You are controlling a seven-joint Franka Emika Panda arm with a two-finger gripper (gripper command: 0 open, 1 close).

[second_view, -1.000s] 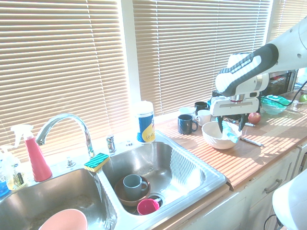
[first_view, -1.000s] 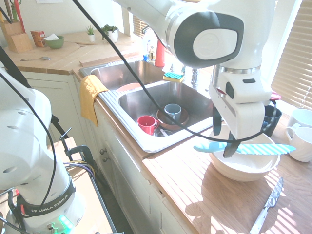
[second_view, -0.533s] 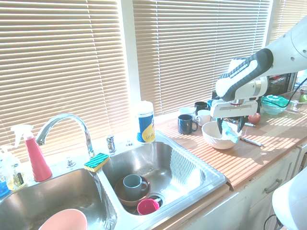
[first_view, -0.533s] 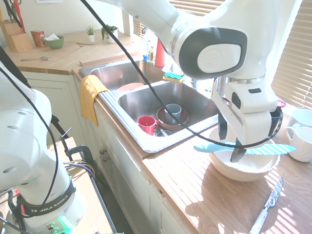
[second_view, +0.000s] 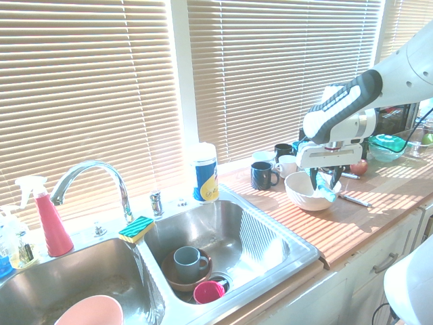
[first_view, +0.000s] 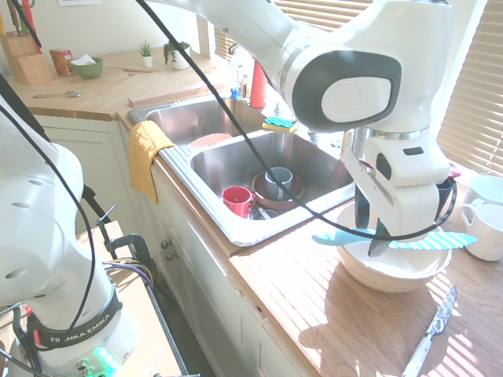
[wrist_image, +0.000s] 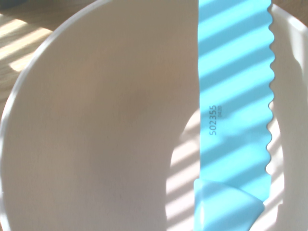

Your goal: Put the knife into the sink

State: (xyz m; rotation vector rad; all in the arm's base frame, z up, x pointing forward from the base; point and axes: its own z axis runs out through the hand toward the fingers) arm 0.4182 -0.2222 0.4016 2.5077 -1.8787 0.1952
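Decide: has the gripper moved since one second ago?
Yes. The gripper sank towards the white bowl, its fingers now straddling the knife.

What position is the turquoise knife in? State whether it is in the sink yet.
Not in the sink. The knife lies flat across the white bowl's rim on the counter, with the tool straddling it.

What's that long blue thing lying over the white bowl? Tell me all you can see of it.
It is a knife, turquoise from handle to blade and plastic-looking, with a wavy serrated edge and the number 502355 printed on the blade. It lies flat across the rim of the white bowl, both ends sticking out past it. The gripper hangs over its middle, fingers either side; whether they touch it is unclear.
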